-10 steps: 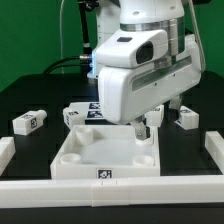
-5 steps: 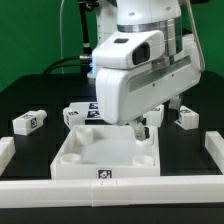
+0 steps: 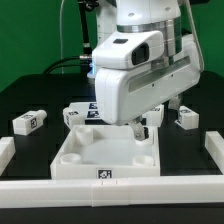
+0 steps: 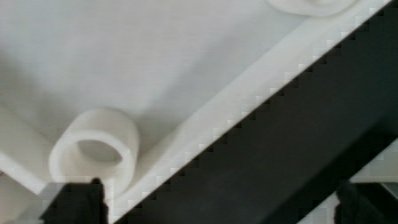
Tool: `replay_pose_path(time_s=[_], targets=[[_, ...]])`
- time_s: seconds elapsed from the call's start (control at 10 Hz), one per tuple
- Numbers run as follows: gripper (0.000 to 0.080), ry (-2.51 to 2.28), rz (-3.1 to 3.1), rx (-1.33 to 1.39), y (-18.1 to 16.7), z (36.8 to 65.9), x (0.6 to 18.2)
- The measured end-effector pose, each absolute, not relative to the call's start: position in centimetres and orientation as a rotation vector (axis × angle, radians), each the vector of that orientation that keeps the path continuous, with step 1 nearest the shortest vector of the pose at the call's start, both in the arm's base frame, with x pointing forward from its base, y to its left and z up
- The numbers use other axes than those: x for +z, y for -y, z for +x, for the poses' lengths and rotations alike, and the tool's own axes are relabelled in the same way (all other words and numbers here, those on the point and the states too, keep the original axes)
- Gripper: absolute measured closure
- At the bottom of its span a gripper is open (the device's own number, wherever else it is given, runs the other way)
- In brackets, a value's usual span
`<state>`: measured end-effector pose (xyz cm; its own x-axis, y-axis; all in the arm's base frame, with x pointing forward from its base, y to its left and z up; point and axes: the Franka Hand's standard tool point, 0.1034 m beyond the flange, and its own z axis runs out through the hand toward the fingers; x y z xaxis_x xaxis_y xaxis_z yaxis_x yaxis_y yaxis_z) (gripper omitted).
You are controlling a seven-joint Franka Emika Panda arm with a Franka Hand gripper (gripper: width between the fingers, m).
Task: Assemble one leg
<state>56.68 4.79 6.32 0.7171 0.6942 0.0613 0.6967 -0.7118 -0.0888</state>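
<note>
Stubby white plastic leg with square black-and-white tag, lying on matte black table at the exterior view's left, well apart from smooth white tabletop with round corner socket, gripper low over its far corner, finger spacing impossible to tell

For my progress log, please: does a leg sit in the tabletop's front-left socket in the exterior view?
No, that socket of the tabletop is a bare hollow, and a leg lies apart on the black table.
</note>
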Motion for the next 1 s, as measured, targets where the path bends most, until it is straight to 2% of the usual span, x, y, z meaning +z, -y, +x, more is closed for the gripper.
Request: replay_pose_path(time_s=[0.2,0.5,1.0], targets=[[0.0149,1.276,-2.774,-0.046,-3.6,55.4,7.2],[0.0149,1.653,-2.594,0.013,-2.1,52.2,6.3],[0.015,1.73,-2.543,0.018,-1.1,51.6,5.7]])
